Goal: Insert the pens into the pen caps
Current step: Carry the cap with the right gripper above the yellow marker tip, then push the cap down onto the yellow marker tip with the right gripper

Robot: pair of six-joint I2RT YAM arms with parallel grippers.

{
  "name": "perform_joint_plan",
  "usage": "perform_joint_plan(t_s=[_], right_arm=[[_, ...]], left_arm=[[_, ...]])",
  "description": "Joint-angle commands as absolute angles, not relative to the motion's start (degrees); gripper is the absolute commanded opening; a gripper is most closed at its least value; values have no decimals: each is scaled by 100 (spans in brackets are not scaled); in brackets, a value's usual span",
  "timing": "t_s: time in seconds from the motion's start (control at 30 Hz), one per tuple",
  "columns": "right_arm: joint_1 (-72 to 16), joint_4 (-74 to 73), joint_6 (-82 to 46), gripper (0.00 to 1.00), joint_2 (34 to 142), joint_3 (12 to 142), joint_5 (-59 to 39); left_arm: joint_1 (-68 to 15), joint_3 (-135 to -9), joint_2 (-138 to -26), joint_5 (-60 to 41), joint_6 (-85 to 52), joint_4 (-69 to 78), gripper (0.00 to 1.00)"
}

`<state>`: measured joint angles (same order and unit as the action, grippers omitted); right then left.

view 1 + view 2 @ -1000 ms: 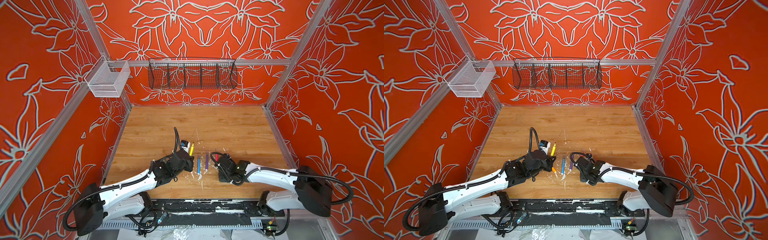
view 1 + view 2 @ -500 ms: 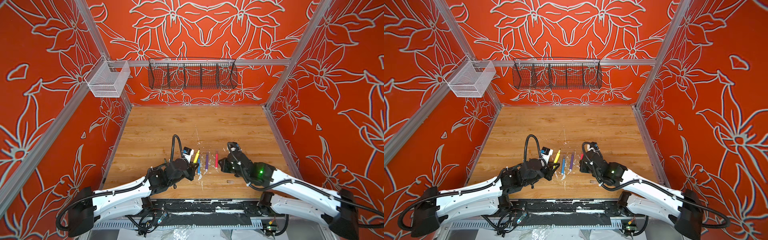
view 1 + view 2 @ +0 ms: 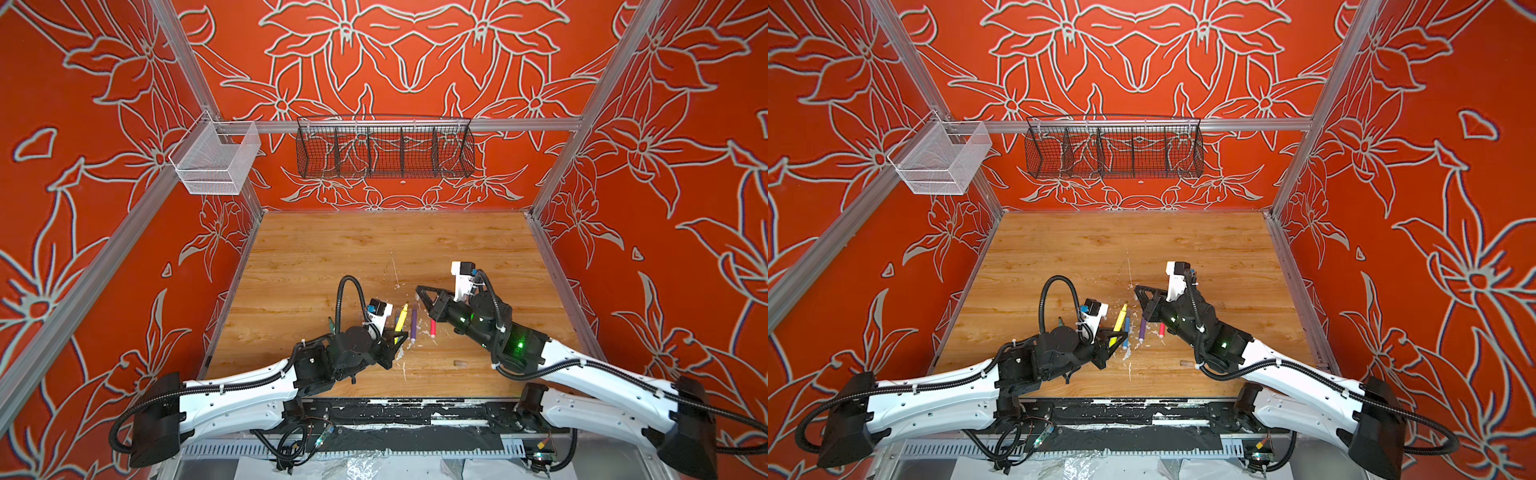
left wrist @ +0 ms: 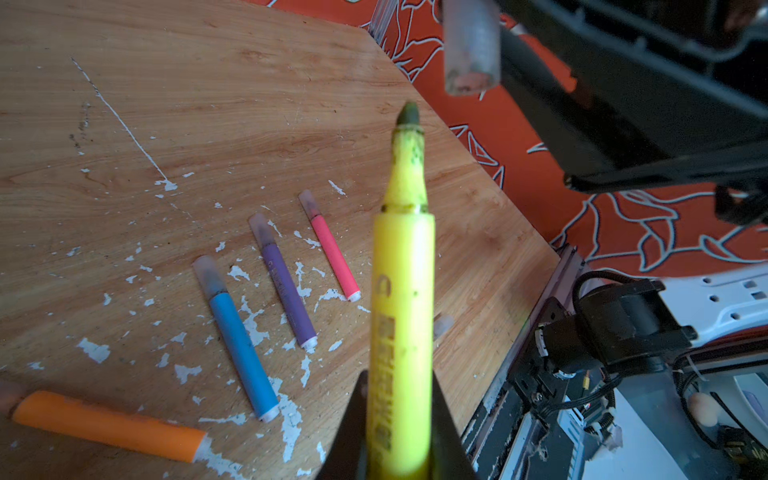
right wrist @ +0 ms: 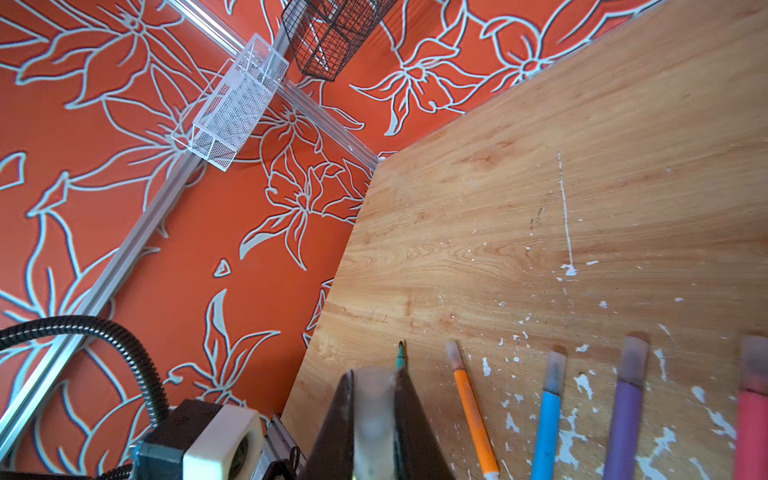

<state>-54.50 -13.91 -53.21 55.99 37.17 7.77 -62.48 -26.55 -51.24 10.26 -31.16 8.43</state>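
The left end effector (image 4: 399, 399) is clamped on the slim yellow felt-tip pen (image 4: 402, 286), whose tip is just short of the stubby translucent greyish cap (image 4: 471, 45) pinched in the right end effector (image 5: 374, 386). The two look offset, so the tip could glance off the rim and twist the cap loose. Beneath both is the paint-flecked wooden desk (image 4: 208, 104), with orange floral walls (image 3: 415, 62) around.

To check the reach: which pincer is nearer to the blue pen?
Left. The left pincer, holding the yellow pen, is close beside the blue pen; the right pincer is raised farther back.
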Motion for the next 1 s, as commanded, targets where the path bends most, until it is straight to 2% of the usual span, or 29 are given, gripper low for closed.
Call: perform_joint_plan(t_s=[0.0,0.73,0.97], right_arm=[[-5508,-1968,-5403,0,5710,3697,616],[-5679,-1969,-5153,0,5757,3647,1150],[-5686,-2003,-5166,0,5930,3741,1018]], left_arm=[[-6297,-2706,-5150,1028,-3182,1119,0],[-6311,-2751,-5167,1091,-3175,1134,0],[-6311,-2760,-5159,1114,-3156,1134,0]])
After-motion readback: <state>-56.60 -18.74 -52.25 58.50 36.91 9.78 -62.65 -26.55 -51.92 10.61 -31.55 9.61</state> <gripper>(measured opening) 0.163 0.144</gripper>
